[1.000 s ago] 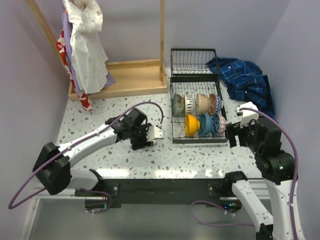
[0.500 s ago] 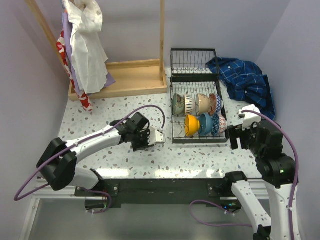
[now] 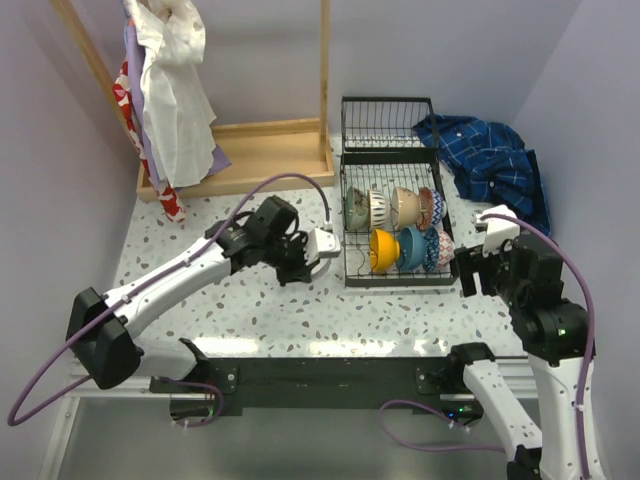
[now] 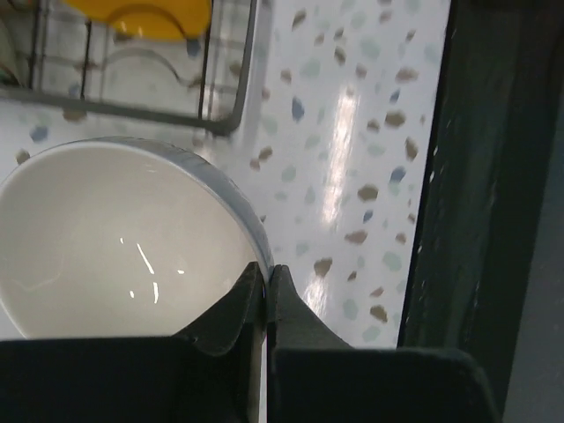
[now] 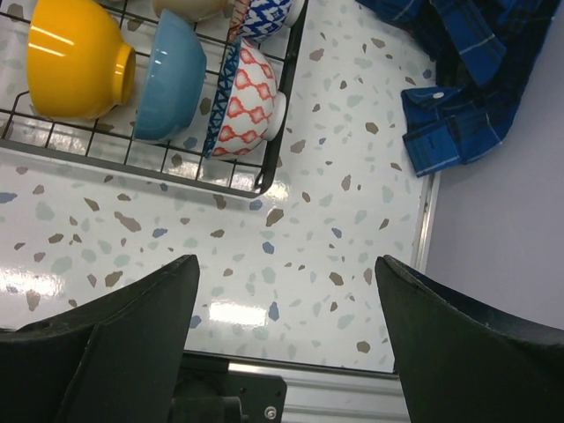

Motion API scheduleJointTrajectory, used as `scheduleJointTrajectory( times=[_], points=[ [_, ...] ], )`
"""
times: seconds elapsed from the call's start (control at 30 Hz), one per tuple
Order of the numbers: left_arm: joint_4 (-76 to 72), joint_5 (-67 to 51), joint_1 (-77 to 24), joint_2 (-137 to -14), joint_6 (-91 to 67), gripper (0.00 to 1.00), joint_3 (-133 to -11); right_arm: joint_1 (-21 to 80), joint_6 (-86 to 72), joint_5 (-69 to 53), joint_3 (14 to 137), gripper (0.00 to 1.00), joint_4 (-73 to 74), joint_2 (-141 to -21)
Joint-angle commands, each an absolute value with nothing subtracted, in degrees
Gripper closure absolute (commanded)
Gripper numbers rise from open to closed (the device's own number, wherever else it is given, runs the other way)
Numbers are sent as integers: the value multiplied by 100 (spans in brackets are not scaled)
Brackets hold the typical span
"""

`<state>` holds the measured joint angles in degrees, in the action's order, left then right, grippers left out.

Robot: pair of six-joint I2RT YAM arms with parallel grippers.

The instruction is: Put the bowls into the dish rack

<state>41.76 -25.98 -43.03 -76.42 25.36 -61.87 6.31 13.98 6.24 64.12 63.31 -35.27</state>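
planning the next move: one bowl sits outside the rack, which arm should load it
Left. The left gripper is shut on the white bowl beside the dish rack; the right gripper is open and empty.

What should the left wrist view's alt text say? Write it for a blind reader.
The left end effector is shut on the rim of a white bowl over the speckled table. Beyond, the dish rack holds a yellow bowl.

A white speckled terrazzo tabletop (image 3: 200, 215) is enclosed by plain lilac walls (image 3: 480, 50). A wooden clothes stand (image 3: 260, 155) is set at the back, hung with a white garment (image 3: 175, 90). Right of the stand, a blue plaid shirt (image 3: 490, 165) is heaped. Glare (image 3: 330, 345) is reflected nearer than the stand.
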Motion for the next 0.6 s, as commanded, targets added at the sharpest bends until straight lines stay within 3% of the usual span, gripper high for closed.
scheduleJointTrajectory(
  times=[0.0, 0.23, 0.3, 0.57],
  points=[
    [2379, -4015, -4307, -7672, 751, 100, -6899, 598, 1380, 606, 6592, 15, 6469, -3761],
    [-970, -4712, -4280, -8780, -2660, 100, -6760, 598, 1222, 642, 6706, 15, 6381, -4043],
    [-2748, -4510, -4263, -8780, -3785, 100, -6172, 598, 1291, 703, 6811, 16, 6390, -4209],
    [-5165, -3701, -4070, -9518, -5991, 100, -5758, 220, 1406, 738, 6961, 16, 6416, -4772]
  ],
)
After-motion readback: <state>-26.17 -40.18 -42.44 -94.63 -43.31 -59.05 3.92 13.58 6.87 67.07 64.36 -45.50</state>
